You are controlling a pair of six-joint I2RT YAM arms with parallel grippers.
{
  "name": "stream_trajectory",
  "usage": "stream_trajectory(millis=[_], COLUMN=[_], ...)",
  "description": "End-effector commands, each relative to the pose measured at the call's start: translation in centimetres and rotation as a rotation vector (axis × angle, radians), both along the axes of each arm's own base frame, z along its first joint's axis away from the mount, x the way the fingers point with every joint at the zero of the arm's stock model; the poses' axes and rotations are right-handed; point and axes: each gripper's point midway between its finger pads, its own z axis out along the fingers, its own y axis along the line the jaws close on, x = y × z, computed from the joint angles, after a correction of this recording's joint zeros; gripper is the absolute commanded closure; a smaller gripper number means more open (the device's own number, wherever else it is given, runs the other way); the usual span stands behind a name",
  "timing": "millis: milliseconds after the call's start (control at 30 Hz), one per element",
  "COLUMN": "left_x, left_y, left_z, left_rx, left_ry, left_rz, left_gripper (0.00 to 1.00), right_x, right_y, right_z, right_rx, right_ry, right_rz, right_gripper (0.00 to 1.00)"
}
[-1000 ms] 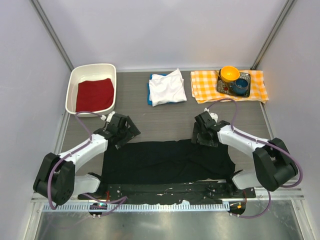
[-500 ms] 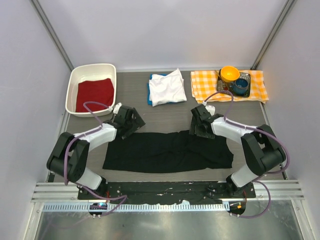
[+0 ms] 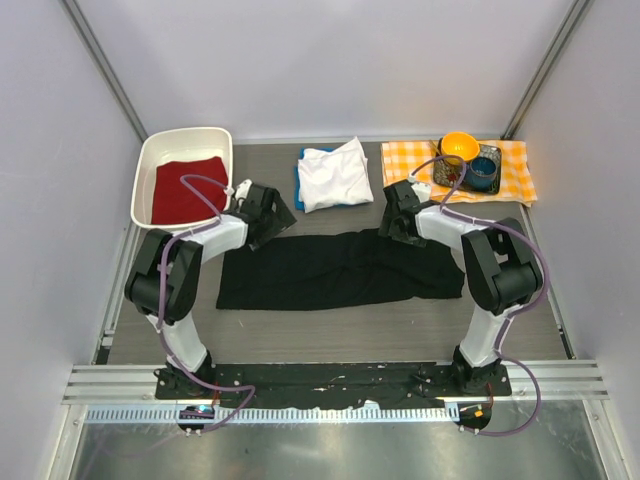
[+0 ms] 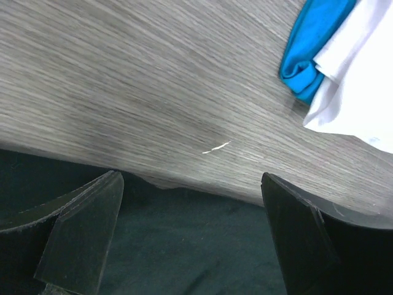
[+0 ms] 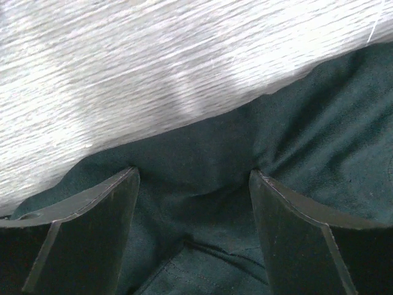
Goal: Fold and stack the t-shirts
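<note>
Along the far edge of the black t-shirt (image 3: pixel 340 272), the left gripper (image 3: pixel 268 228) and right gripper (image 3: pixel 398 228) had reached farther out, fingers spread over the cloth. The shirt had been drawn away from the arm bases into a narrower band. Beyond it lay the white t-shirt (image 3: pixel 335 175) on the blue t-shirt (image 4: pixel 310 43).

Readable text: none; I find no word, number or brand in any of my three views.
black t-shirt (image 3: pixel 340 272): I read nothing on it (my wrist cameras show only weave and a stitched seam).
white t-shirt (image 3: pixel 333 176), beyond the black t-shirt: no print I can read.
tray (image 3: pixel 447 181), beyond the black t-shirt's right end: pale marks, too small for me to tell whether any are letters.
</note>
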Motion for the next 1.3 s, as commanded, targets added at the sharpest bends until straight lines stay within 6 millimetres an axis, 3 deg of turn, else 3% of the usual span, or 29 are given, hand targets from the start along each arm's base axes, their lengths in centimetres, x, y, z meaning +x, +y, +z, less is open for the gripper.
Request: stream_trajectory(millis=[0, 67, 100, 167, 200, 400, 667, 900, 1033, 1133, 1267], left_x=[-0.8, -1.0, -1.3, -1.9, -2.3, -4.2, -5.4, -5.4, -5.3, -5.3, -5.3], left_y=[1.1, 1.3, 1.5, 2.1, 2.3, 2.6, 3.2, 3.6, 3.8, 3.8, 3.7], left_z=[1.8, 4.4, 5.3, 6.2, 7.7, 10.8, 10.2, 10.2, 10.4, 10.3, 10.3], left_rx=[0.043, 0.027, 0.025, 0.033, 0.028, 0.007, 0.011, 0.025, 0.037, 0.038, 0.031], left_ry=[0.022, -0.034, -0.048, -0.07, -0.096, -0.156, -0.15, -0.153, -0.159, -0.156, -0.159], left_rz=[-0.014, -0.008, -0.007, -0.001, -0.002, -0.037, -0.025, -0.018, -0.014, -0.016, -0.015], left_gripper=[0.0, 0.0, 0.0, 0.0, 0.0, 0.0, 0.0, 0.0, 0.0, 0.0, 0.0], right_x=[-1.5, -1.9, -1.8, -2.4, -2.6, -4.9, -5.4, -4.6, -4.3, -4.0, -3.8], right_y=[-2.0, -1.9, -2.3, -1.8, -1.5, 0.2, 0.2, 1.2, 1.8, 2.1, 2.3], right_z=[-0.4, 1.3, 3.0, 4.6, 5.5, 6.2, 3.3, 1.6, 2.1, 3.2, 4.4], right_rx=[-0.059, -0.075, -0.104, -0.125, -0.116, -0.029, -0.043, -0.034, -0.025, -0.034, -0.048], right_ry=[0.051, 0.027, -0.015, -0.033, -0.044, -0.043, 0.016, 0.038, 0.026, 0.004, -0.017], right_rz=[-0.032, -0.026, -0.032, -0.008, 0.001, 0.064, 0.066, 0.073, 0.078, 0.082, 0.089], right_gripper=[0.22, 0.22, 0.22, 0.22, 0.22, 0.16, 0.34, 0.41, 0.44, 0.54, 0.74])
